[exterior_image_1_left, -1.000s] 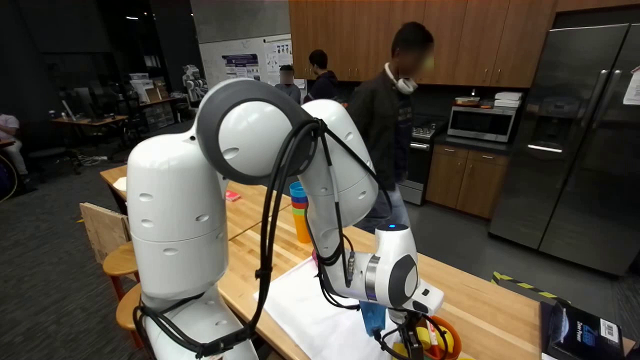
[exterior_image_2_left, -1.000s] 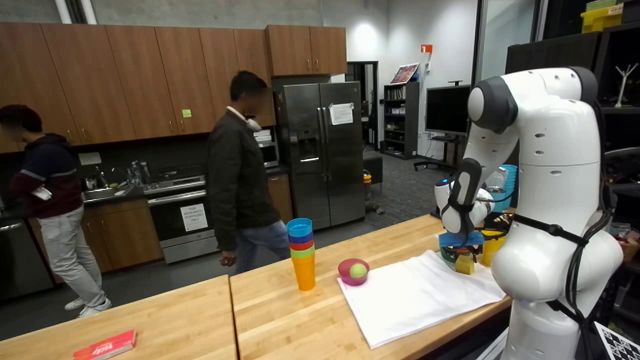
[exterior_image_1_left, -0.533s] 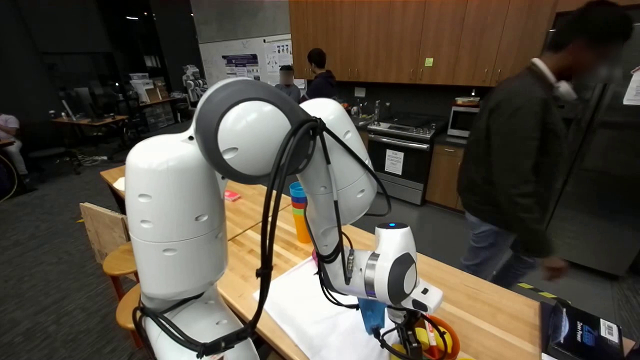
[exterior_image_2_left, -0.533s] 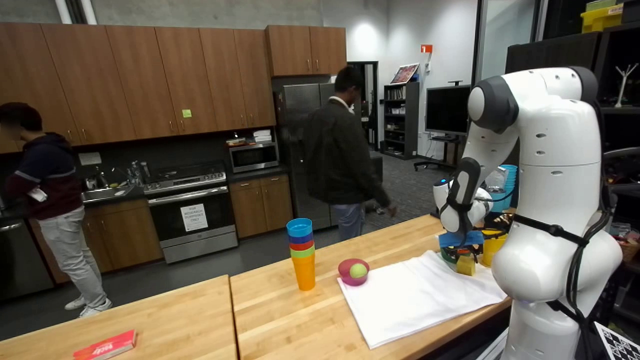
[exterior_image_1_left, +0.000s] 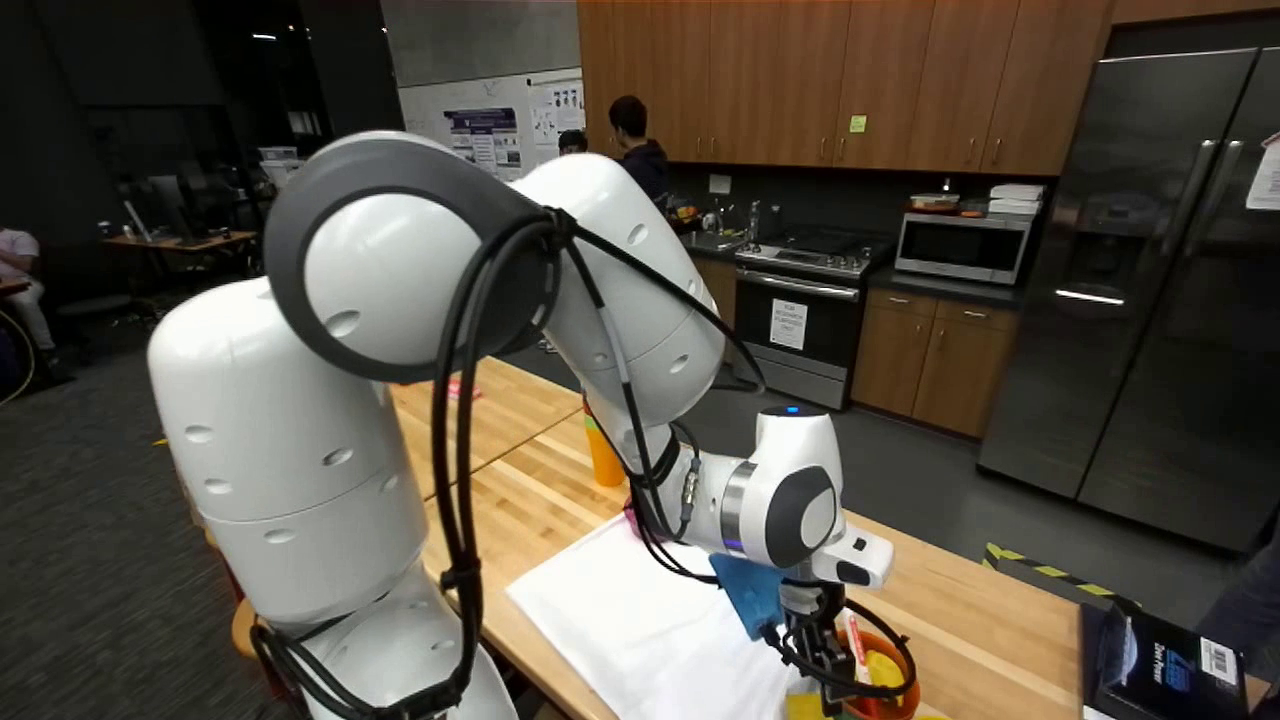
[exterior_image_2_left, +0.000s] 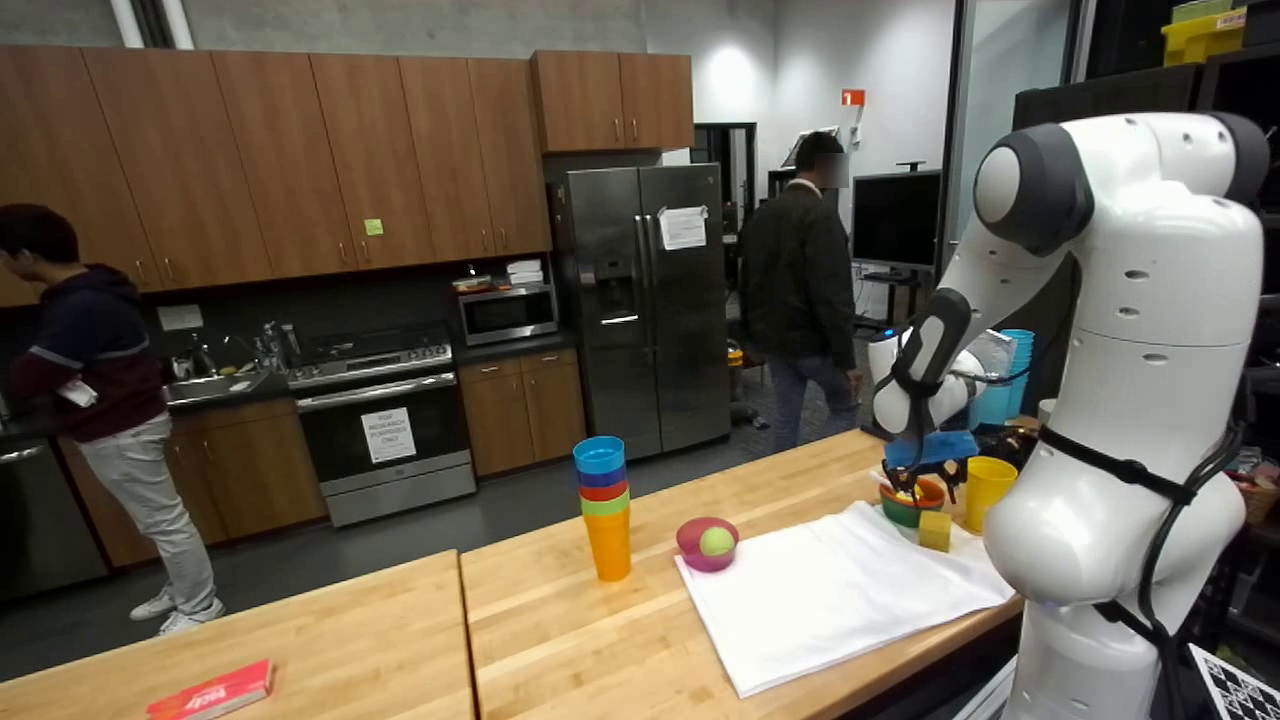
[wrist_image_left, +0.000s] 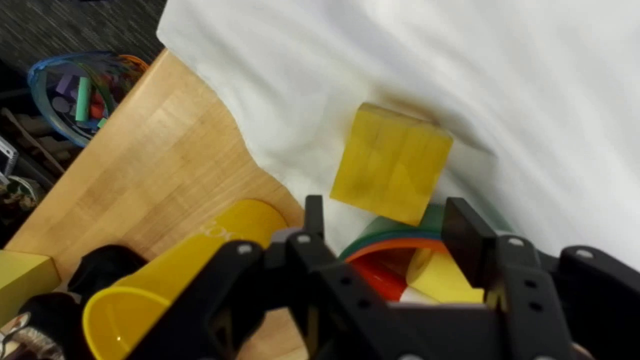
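Your gripper (wrist_image_left: 384, 212) held nothing: its tips stood apart, low over the bowl (wrist_image_left: 397, 244), with the yellow block (wrist_image_left: 392, 167) just beside. The block sat on the cloth (wrist_image_left: 280, 110), very near the bowl; whether those two touched could not be told. You were moving upward; the block lay loose, and gripping and lifting it were left to do. A red-and-white stick (wrist_image_left: 384, 284) and a yellow piece (wrist_image_left: 445, 282) already lay in the bowl.

Next out, the yellow cup (wrist_image_left: 180, 267) stood near the bowl on bare wood of the table (wrist_image_left: 170, 150), crowding you on that flank. Past cup and cloth ran the table's edge, with a tub (wrist_image_left: 41, 106) beyond it. Your open room was over the cloth, from the block to the pink bowl (exterior_image_2_left: 690, 556), which stood by the cloth's opposite corner with a green ball (exterior_image_2_left: 716, 541) inside. Farther on, in an exterior view, a stack of cups (exterior_image_2_left: 604, 508) stood short of the next table (exterior_image_2_left: 360, 640).
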